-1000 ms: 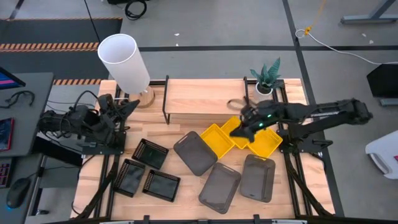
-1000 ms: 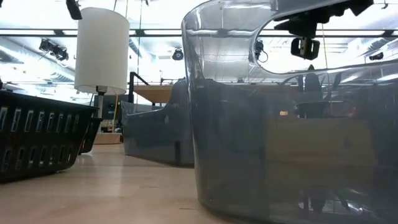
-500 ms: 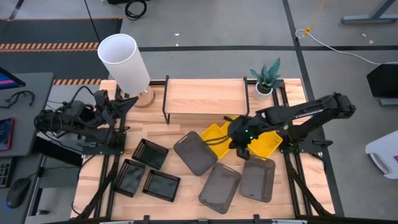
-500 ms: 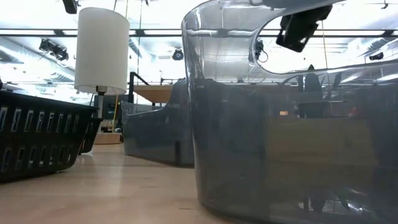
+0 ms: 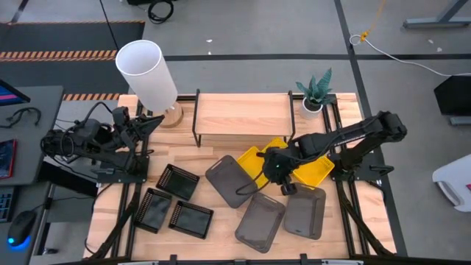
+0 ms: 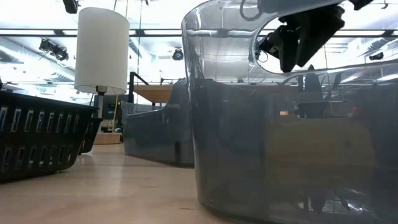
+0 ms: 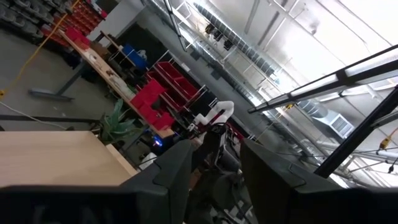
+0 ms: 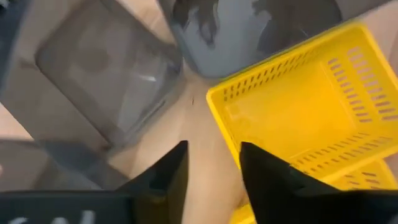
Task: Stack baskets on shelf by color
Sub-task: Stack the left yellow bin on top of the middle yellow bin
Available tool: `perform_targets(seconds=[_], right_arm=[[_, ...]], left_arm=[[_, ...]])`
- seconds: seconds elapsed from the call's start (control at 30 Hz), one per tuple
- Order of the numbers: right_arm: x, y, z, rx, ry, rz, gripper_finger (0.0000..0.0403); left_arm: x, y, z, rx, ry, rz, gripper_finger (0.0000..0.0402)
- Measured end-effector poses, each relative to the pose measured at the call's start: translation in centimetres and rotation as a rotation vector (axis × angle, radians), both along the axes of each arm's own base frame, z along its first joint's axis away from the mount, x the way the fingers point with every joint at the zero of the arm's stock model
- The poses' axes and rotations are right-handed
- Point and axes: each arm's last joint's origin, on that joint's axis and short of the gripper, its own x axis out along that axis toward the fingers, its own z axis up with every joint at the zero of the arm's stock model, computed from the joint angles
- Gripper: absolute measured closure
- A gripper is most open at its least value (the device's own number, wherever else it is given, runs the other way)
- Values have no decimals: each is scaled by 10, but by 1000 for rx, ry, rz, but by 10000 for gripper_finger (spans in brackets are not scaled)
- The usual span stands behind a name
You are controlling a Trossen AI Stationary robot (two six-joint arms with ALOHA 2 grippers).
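Note:
Yellow baskets (image 5: 257, 159) lie clustered on the table in front of the shelf (image 5: 243, 115), partly over one another. Three grey baskets (image 5: 230, 180) lie nearer, and three black baskets (image 5: 176, 181) at the near left. My right gripper (image 5: 277, 171) is open and empty. It points down over the bare table beside a yellow basket's corner (image 8: 214, 99), between that basket and a grey basket (image 8: 106, 74). It also shows in the low view (image 6: 303, 36). My left gripper (image 7: 216, 155) is open and empty, raised at the table's left edge (image 5: 121, 132).
A white lamp (image 5: 147, 73) stands at the shelf's left end and a small potted plant (image 5: 315, 92) at its right end. In the low view a grey basket (image 6: 280, 137) fills the foreground and a black basket (image 6: 43, 140) stands at the left.
My right gripper has gone from above the yellow baskets toward the table's near edge, and now hangs at the near corner of a yellow basket. It has turned on the way. The baskets have kept their places.

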Motion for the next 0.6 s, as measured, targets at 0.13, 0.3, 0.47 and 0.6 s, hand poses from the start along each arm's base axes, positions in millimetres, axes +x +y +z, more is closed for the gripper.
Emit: perform_targets(seconds=[0.13,0.3,0.47,0.6], right_arm=[[12,9,5,-70,16,86,226],[31,14,3,-143,7,156,233],[41,15,-14,-167,69,184,235],[42,15,-27,-194,150,203,235]], left_arm=[[0,0,0,-14,-6,-5,257],[0,0,0,-6,-3,-3,257],[1,-2,-2,66,41,-36,258],[4,-4,-11,105,132,-87,258]])
